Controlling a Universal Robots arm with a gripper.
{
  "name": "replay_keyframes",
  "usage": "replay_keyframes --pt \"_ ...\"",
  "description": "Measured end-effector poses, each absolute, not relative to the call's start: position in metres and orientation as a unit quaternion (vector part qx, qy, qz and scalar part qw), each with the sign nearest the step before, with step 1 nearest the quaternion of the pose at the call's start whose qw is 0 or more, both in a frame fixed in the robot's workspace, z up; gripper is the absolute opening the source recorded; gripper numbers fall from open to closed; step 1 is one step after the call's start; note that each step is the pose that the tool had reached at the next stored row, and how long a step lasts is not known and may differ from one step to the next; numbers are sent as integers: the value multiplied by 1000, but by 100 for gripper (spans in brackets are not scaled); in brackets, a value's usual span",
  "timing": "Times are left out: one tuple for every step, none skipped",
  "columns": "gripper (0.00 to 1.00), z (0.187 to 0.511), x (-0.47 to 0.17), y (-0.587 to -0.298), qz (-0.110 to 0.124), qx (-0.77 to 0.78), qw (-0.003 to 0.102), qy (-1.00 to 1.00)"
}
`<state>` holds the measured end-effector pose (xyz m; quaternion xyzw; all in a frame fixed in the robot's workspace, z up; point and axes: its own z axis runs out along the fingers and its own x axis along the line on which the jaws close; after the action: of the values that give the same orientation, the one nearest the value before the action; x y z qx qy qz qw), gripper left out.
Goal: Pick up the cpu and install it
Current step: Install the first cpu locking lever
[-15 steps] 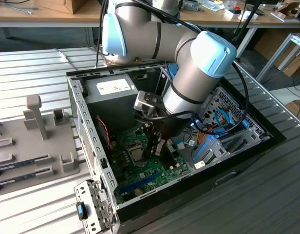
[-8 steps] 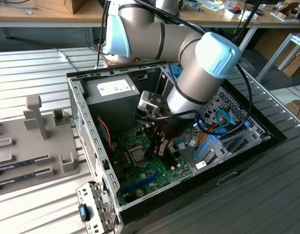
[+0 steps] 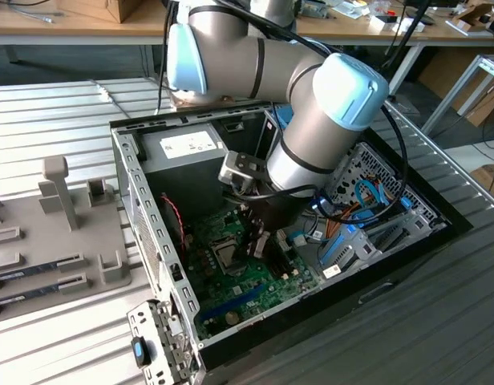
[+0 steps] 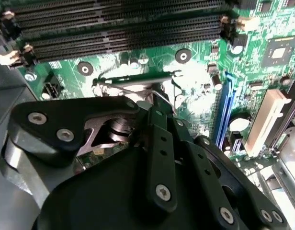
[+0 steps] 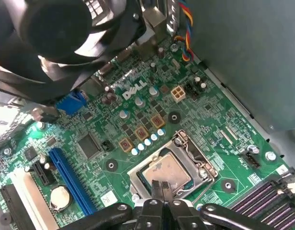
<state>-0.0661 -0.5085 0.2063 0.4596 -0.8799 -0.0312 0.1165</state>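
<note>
Evidently the cpu (image 5: 165,172), a light, stiff, fragile plate best pinched by its bare edges, lay in the socket (image 5: 172,168) mid-board, with the gripper (image 5: 160,188) just above it, fingers seemingly pressed together.

In the exterior view the arm's wrist blocks part of the hand (image 3: 259,241), but its fingertips show beside the socket. In the second wrist view the hand's black body covers most of the socket (image 4: 138,88). In the first wrist view the cpu (image 5: 165,173) has its near edge behind the fingers (image 5: 156,189).
</note>
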Motion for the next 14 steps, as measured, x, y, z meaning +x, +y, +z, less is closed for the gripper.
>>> replay_keyframes --pt "11 211 -66 -508 -31 460 117 -880" --pt "11 215 -66 -508 -31 460 117 -880" --pt "11 217 -66 -508 -31 460 117 -880" --pt "11 221 -66 -507 -31 460 117 -880" --pt "11 222 -66 -507 -31 460 117 -880" --pt "11 223 -66 -506 -31 460 117 -880" --pt "11 224 -66 -506 -31 460 116 -880" --pt "11 225 -66 -505 -31 460 116 -880" --pt "11 226 -66 -504 -31 460 116 -880" --pt "11 228 -66 -503 -32 460 116 -880" --pt "11 229 -66 -503 -32 460 116 -880" --pt "11 230 -66 -502 -33 460 116 -880" --pt "11 231 -66 -501 -34 460 115 -880" --pt "11 231 -66 -499 -37 460 113 -880"
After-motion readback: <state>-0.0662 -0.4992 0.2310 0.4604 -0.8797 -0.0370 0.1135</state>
